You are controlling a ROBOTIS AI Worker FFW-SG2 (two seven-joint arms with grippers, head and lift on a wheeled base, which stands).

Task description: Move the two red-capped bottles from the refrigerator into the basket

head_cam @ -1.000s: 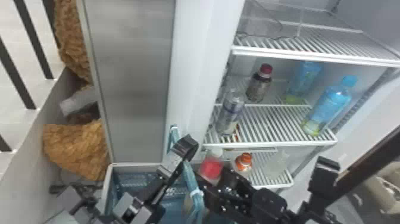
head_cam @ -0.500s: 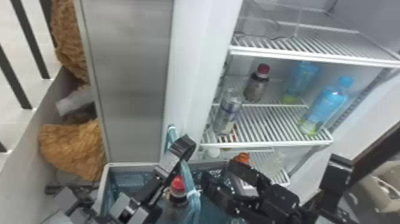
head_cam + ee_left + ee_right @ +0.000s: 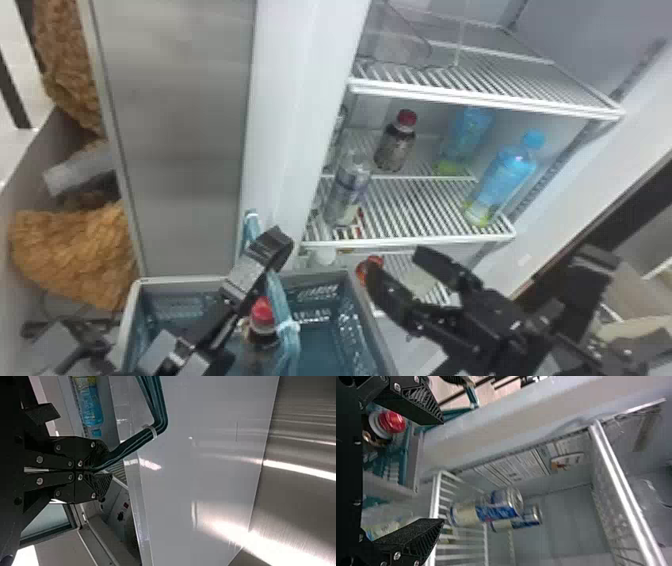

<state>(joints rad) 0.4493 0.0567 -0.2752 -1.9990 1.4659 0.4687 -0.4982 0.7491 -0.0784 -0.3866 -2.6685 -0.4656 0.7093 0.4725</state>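
"What stood farthest left in the head view?"

"A brown, shaggy thing (image 3: 75,250), and next to it a grey panel (image 3: 180,140)."

"And the left gripper (image 3: 267,256)?"

"It was over the basket (image 3: 131,315), its fingers clamped on the blue-green handle (image 3: 286,310); the left wrist view showed the handle pinched between them."

"Where was the first red-capped bottle (image 3: 261,316)?"

"Inside the basket, cap up, partly behind the handle. The right wrist view showed its red cap too."

"Farther right?"

"The orange cap (image 3: 369,269) showed below the middle shelf (image 3: 420,244), just beyond the right gripper (image 3: 397,265). That gripper's fingers were spread apart, near the basket's right rim and in front of the lower shelf."

"And the second red-capped bottle (image 3: 396,142)?"

"Upright on the refrigerator's (image 3: 300,115) middle shelf, toward the back, its contents dark."

"Anything to the right of that bottle?"

"Two blue bottles on the same shelf: one farther back (image 3: 467,135), and one (image 3: 505,175) nearer the front edge, close to the right-hand side wall."
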